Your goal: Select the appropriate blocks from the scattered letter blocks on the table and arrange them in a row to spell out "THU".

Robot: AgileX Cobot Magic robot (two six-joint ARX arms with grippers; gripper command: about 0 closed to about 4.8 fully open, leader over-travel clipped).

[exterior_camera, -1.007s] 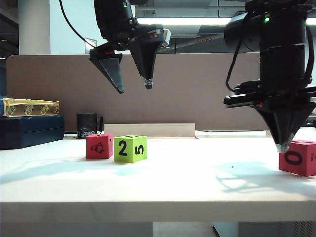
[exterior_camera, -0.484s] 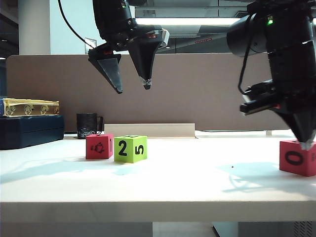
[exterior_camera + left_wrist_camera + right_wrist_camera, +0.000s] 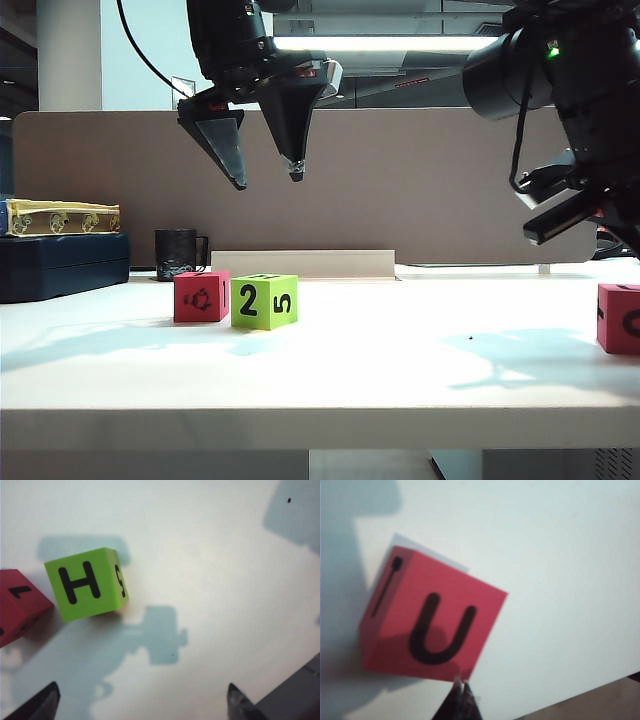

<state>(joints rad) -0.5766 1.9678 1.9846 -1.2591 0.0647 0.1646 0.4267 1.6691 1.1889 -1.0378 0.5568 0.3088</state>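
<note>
Closed right hand [image 3: 460, 692] nudges the red U block [image 3: 432, 625] at the surface's [image 3: 400, 350] right side; open left hand [image 3: 265, 165] hovers above the green H block [image 3: 264, 300]. Next, likely open the right hand

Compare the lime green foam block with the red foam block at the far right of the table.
The lime green foam block shows H on top and stands beside another block, under the open left gripper. The red foam block shows U on top and stands alone at the shut right gripper. Both are cubes resting on the table.
</note>
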